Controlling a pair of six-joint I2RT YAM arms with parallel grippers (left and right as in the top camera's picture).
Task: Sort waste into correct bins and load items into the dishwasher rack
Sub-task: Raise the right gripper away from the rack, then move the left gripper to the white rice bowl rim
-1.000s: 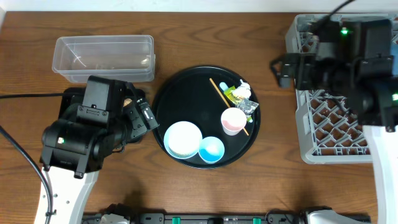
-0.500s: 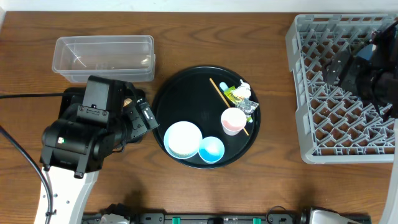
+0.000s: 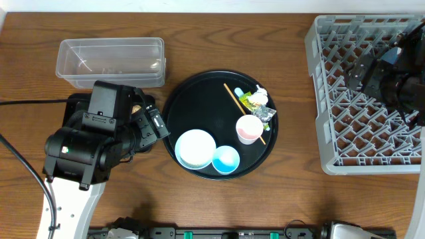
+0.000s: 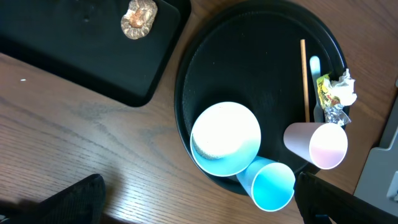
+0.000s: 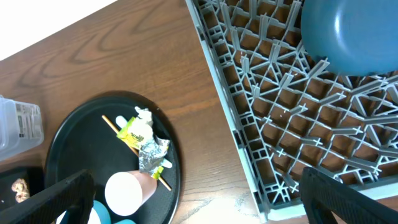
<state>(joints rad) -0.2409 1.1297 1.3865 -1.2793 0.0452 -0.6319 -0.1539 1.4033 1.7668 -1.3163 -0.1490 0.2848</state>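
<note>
On the round black tray (image 3: 199,99) lie a white bowl (image 3: 195,148), a light blue cup (image 3: 226,159), a pink cup (image 3: 250,129), a thin stick (image 3: 234,97) and crumpled foil wrappers (image 3: 257,103). The grey dishwasher rack (image 3: 345,143) stands at the right; a dark blue plate (image 5: 351,34) rests in it. A brownish food lump (image 4: 138,17) lies in the shallow black bin (image 4: 81,56). My left gripper (image 4: 199,211) hangs open just left of the round tray. My right gripper (image 5: 205,205) is open above the rack. Both hold nothing.
A clear plastic tub (image 3: 111,61) stands at the back left, behind my left arm (image 3: 93,143). My right arm (image 3: 392,79) covers the rack's right part in the overhead view. Bare wooden table (image 3: 292,153) separates the round tray and the rack.
My right arm has swung from the rack's back left corner to its right side, uncovering most of the rack. The left arm and the things on the tray have not moved.
</note>
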